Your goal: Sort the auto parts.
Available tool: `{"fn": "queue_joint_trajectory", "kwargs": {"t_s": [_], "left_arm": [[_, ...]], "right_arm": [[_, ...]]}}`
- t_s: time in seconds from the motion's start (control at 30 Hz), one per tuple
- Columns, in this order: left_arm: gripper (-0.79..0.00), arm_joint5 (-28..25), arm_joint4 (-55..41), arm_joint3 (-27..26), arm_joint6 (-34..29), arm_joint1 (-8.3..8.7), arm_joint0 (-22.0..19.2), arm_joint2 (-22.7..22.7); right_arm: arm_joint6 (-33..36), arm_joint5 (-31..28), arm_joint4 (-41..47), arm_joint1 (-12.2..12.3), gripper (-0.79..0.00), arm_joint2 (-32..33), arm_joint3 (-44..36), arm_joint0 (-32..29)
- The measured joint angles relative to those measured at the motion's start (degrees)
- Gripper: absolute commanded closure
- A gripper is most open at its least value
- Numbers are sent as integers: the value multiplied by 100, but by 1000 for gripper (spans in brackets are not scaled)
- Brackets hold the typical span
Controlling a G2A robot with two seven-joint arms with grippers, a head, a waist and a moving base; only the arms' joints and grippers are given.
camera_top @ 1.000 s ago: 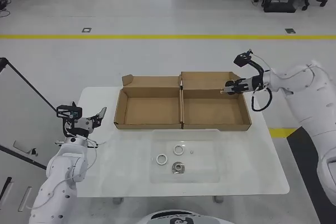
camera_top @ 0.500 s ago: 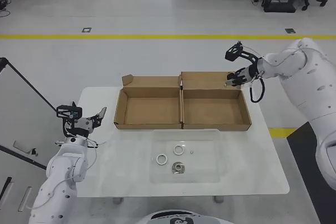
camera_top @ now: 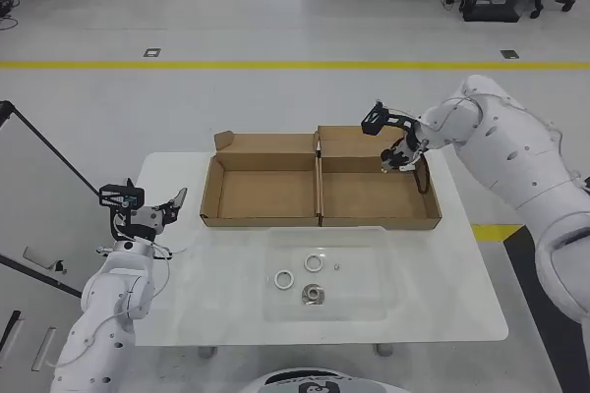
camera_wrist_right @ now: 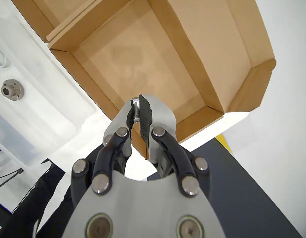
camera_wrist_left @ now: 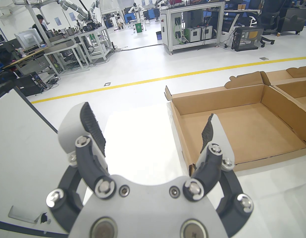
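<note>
**White shells, black links, silver screws**

The left arm point(camera_top: 113, 305), seen at 8 o'clock in the top view, and the right arm point(camera_top: 501, 138), seen at 2 o'clock, are clad in smooth, rounded white shells. A black cable point(camera_top: 423, 175) is looped beside the right wrist, and a black bracket is mounted on each wrist. The left gripper point(camera_wrist_left: 148, 111) and the right gripper point(camera_wrist_right: 138, 100) are each built on a pale grey metal plate. Curved black links are pinned to it with round silver screws. The fingers point(camera_wrist_left: 92, 122) are faced with ribbed black pads and backed by rounded silver plates.
</note>
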Motion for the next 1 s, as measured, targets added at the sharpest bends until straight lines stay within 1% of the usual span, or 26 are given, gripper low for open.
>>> {"fn": "queue_joint_trajectory", "kwargs": {"t_s": [0.13,0.37,0.73,1.0], "left_arm": [[-785,0,0,0,0,0,0,0],[-785,0,0,0,0,0,0,0],[-785,0,0,0,0,0,0,0],[-785,0,0,0,0,0,0,0]], "right_arm": [[33,71,-23,-145,0,-187,228,9],[-136,285,-279,-373,0,-421,799,-45],[-641,375,-672,-737,0,-690,1857,-200],[-906,317,-772,-966,0,-757,2308,-245]]}}
